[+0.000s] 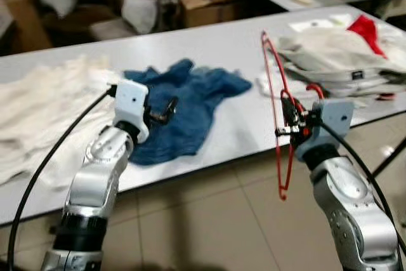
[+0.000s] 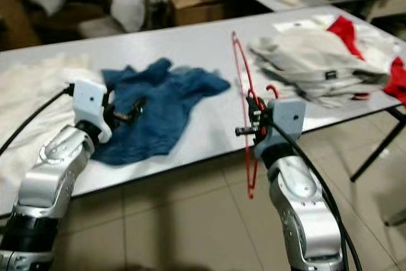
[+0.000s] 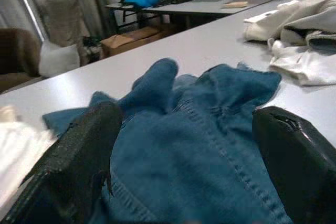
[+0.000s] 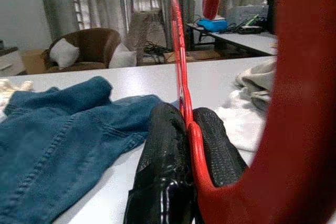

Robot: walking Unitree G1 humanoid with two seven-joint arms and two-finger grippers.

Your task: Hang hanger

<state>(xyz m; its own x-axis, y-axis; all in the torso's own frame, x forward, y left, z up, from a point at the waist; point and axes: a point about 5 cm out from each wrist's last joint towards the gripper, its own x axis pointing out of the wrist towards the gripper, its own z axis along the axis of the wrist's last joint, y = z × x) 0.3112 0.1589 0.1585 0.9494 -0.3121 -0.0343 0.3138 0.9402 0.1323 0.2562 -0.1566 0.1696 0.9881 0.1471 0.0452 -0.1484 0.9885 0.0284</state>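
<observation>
From the left eye view I see my right gripper (image 1: 293,118) just off the bench's (image 1: 228,49) front edge, its fingers clamped on a red wire hanger (image 1: 276,106) that stands almost upright, edge-on to me, its top rising over the bench and its lower end hanging below the front edge above the tiled floor (image 1: 209,220). My left gripper (image 1: 166,109) sits over a crumpled blue denim garment (image 1: 190,103) near the middle of the bench. White cloth (image 1: 44,109) covers the bench's left end, and a pile of pale clothes (image 1: 342,58) with a red piece (image 1: 366,28) on it lies at the right end.

The right eye view shows the same layout, with the hanger's hook (image 2: 271,90) curling beside my right gripper.

In the left wrist view my two fingers (image 3: 79,161) are spread wide apart, with nothing between them but the denim lying beneath.

In the right wrist view my fingers (image 4: 165,171) are pressed together on the hanger's thin red wire, which runs straight up between them; the denim lies beyond on the bench.
</observation>
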